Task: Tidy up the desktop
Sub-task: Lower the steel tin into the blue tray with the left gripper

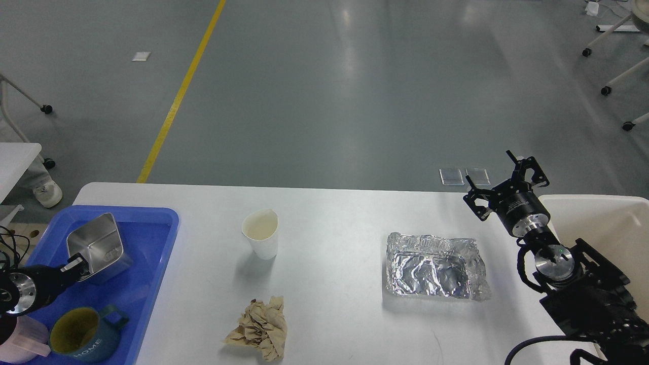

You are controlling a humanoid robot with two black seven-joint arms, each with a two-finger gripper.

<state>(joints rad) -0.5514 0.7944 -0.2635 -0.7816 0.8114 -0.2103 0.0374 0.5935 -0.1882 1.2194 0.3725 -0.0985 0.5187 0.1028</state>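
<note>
The white desktop point(334, 218) carries a white paper cup point(260, 234), a crumpled brown paper ball point(259, 328) and a crumpled foil tray point(434, 266). My left gripper point(76, 265) is shut on the near rim of a square steel container point(96, 247), which is low inside the blue tray point(171, 238) at its far left. My right gripper point(502, 181) is open and empty, raised over the desktop's far right edge, beyond the foil tray.
A dark green mug point(81, 335) and a pink cup point(17, 340) stand in the near end of the blue tray. A cream-white bin point(616, 218) sits at the right edge beside my right arm. Grey floor lies beyond the table.
</note>
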